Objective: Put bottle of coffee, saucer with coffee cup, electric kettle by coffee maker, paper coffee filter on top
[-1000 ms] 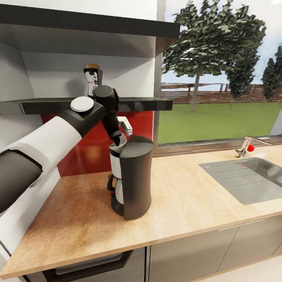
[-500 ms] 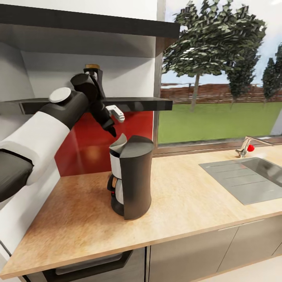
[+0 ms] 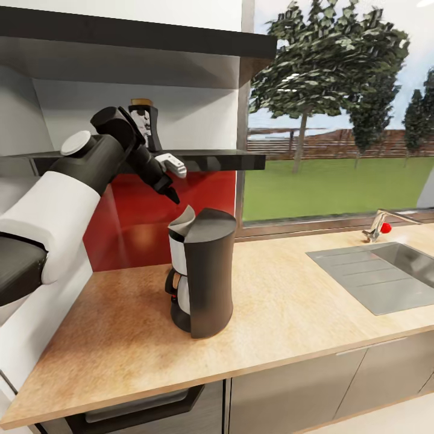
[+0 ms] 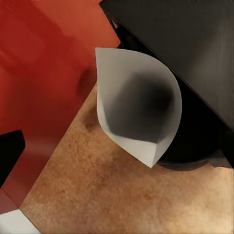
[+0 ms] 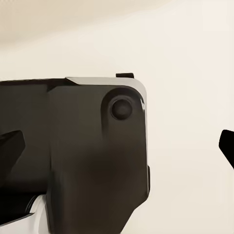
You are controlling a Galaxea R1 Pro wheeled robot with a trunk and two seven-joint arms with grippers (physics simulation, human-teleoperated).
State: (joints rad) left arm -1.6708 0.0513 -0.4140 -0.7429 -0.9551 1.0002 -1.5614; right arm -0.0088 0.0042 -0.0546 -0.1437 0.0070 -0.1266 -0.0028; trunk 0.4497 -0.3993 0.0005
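Note:
The dark grey coffee maker (image 3: 204,271) stands on the beige kitchen countertop (image 3: 289,307). A white paper coffee filter (image 3: 182,223) sits in its top opening; the left wrist view looks down into this cone (image 4: 141,114) beside the machine's black top (image 4: 185,44). My left gripper (image 3: 173,179) hangs open just above and to the left of the filter, holding nothing. The bottle of coffee (image 3: 144,123) stands on the black kitchen shelf (image 3: 223,160), behind my left wrist. My right gripper (image 5: 117,146) is open, with a dark part of the robot in front of it.
A red backsplash (image 3: 205,190) runs under the shelf. A steel sink (image 3: 380,274) with a faucet (image 3: 380,224) lies at the right of the countertop. A second black shelf (image 3: 150,36) is overhead, and a window is to the right.
My left gripper was down at the filter on the coffee maker. It has let go and risen up and to the left; the filter stays on the machine.

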